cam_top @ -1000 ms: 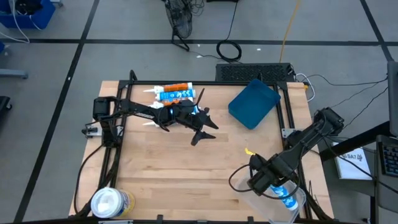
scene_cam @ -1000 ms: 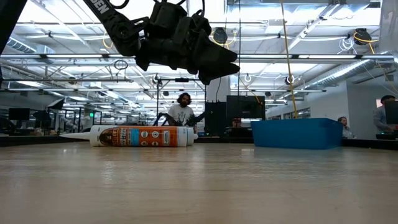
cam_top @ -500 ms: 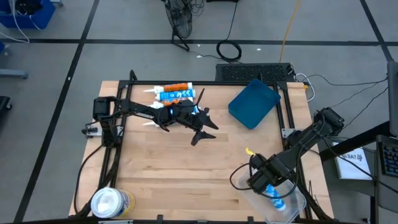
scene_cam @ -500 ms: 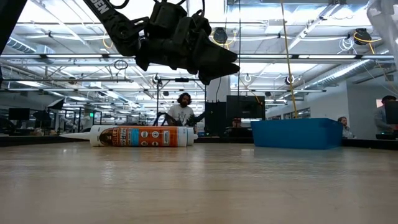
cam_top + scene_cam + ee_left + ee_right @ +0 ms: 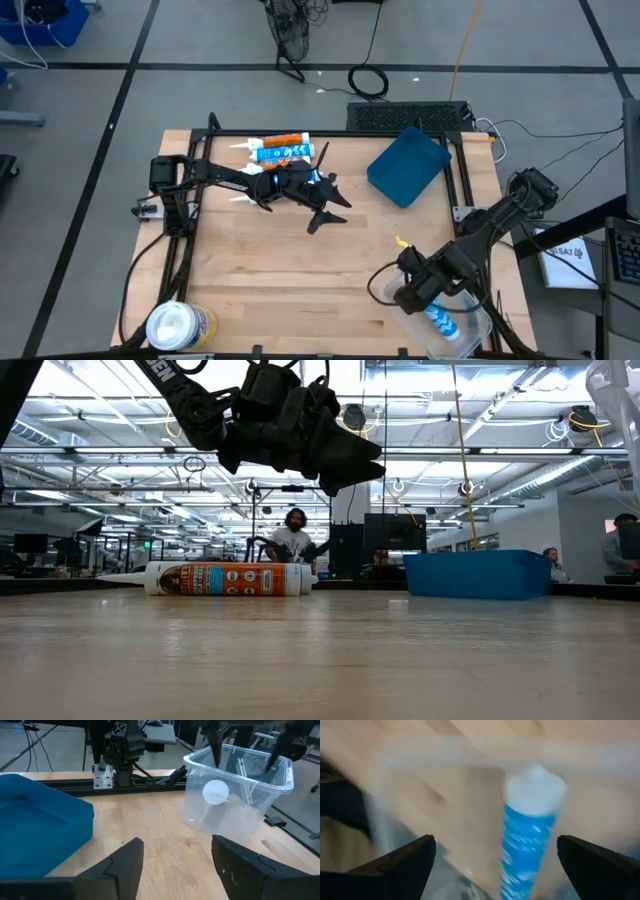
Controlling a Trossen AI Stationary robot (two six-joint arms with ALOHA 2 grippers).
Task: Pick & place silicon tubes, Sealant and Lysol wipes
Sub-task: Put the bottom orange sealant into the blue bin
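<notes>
Left gripper [image 5: 322, 205] hovers mid-table, fingers apart w/ nothing between. Right gripper [image 5: 412, 296] well above near-right corner, fingers spread wide.

Overhead, table-level, two wrist views (right blurred)

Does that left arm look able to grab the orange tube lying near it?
Probably yes. The left claw hangs well above the table, right beside the orange tube, which lies flat at the far edge with nothing over it. A blue tube and another orange one sit alongside.

Lysol wipes [image 5: 178, 327] near high view's lower edge; tube labels [image 5: 281, 153] unreadable.
</notes>
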